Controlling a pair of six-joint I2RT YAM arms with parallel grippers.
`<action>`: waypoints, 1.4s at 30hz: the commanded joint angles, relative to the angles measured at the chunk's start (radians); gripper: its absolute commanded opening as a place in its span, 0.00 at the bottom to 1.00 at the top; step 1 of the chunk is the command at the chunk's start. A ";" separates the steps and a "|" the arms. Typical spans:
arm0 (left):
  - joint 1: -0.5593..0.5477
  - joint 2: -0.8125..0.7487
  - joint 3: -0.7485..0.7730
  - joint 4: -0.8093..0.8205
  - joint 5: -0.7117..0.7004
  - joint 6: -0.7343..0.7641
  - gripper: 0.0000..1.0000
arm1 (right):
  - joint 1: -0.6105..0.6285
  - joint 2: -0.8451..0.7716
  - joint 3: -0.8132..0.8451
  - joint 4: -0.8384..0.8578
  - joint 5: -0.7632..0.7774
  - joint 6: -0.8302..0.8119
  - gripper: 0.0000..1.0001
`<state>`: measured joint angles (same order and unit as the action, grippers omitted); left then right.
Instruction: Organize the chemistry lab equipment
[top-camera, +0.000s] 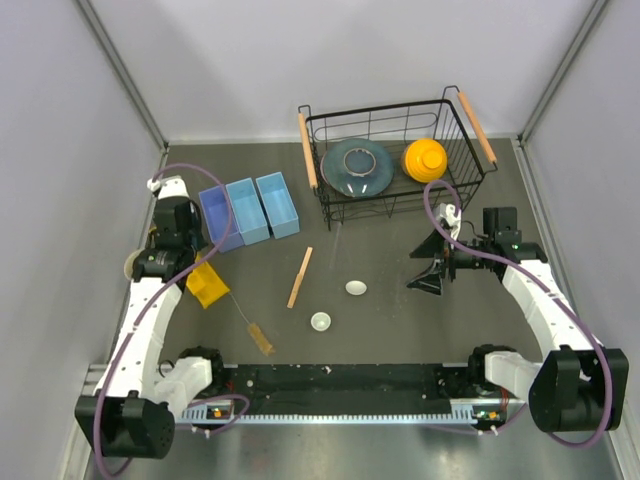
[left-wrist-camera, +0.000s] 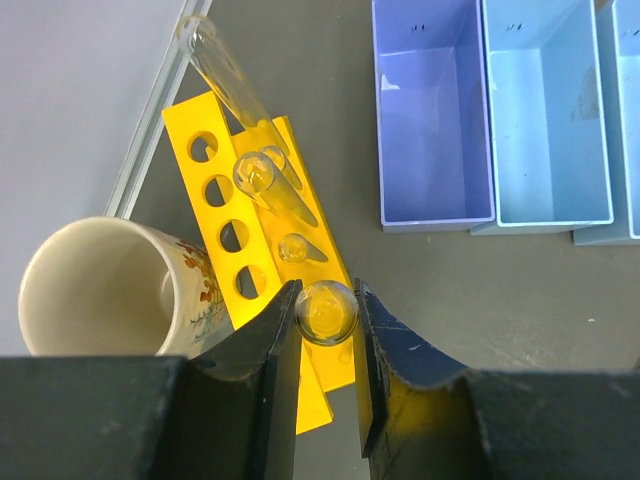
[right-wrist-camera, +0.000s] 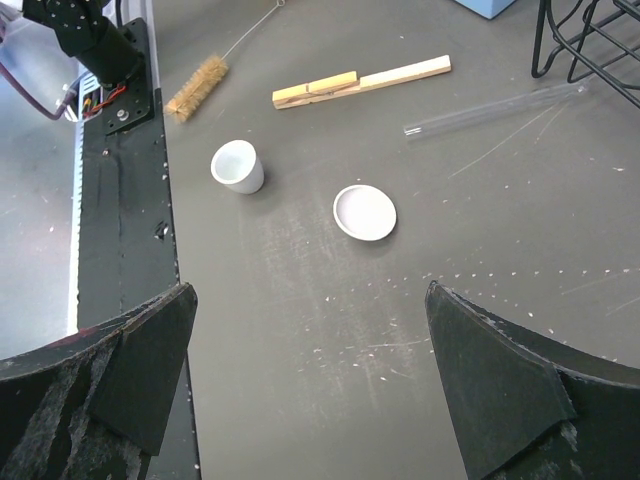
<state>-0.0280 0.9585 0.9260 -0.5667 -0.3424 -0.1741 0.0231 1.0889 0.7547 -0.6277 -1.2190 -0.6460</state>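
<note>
My left gripper (left-wrist-camera: 327, 322) is shut on a clear glass test tube (left-wrist-camera: 326, 310), seen end-on just above a yellow test tube rack (left-wrist-camera: 222, 225). Two more tubes (left-wrist-camera: 262, 178) stand in the rack and a long one (left-wrist-camera: 215, 60) leans out of its far end. In the top view the rack (top-camera: 208, 287) lies at the left. A tan wooden stick (top-camera: 300, 277), a wire brush (top-camera: 260, 338) and two white dishes (top-camera: 356, 288) (top-camera: 320, 321) lie mid-table. My right gripper (right-wrist-camera: 308, 300) hangs open and empty over bare table, short of the flat dish (right-wrist-camera: 364, 212), the small cup (right-wrist-camera: 238, 165) and a loose glass tube (right-wrist-camera: 495, 109).
Three light-blue bins (top-camera: 248, 210) stand behind the rack. A cream mug (left-wrist-camera: 100, 290) sits left of the rack by the wall. A black wire basket (top-camera: 470, 175) at the back holds a blue-grey plate (top-camera: 356, 166) and a yellow bowl (top-camera: 424, 158).
</note>
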 joint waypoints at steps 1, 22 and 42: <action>0.007 -0.004 -0.047 0.064 -0.021 -0.011 0.22 | -0.011 0.000 0.044 0.006 -0.040 -0.026 0.98; 0.011 -0.217 -0.020 -0.067 0.094 -0.123 0.85 | -0.011 0.000 0.038 -0.003 -0.010 -0.049 0.98; 0.008 -0.451 -0.191 0.118 0.896 -0.388 0.95 | -0.018 0.020 0.032 0.005 0.095 -0.063 0.99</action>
<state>-0.0212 0.5194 0.8280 -0.6254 0.3023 -0.4080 0.0223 1.1072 0.7547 -0.6365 -1.1191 -0.6811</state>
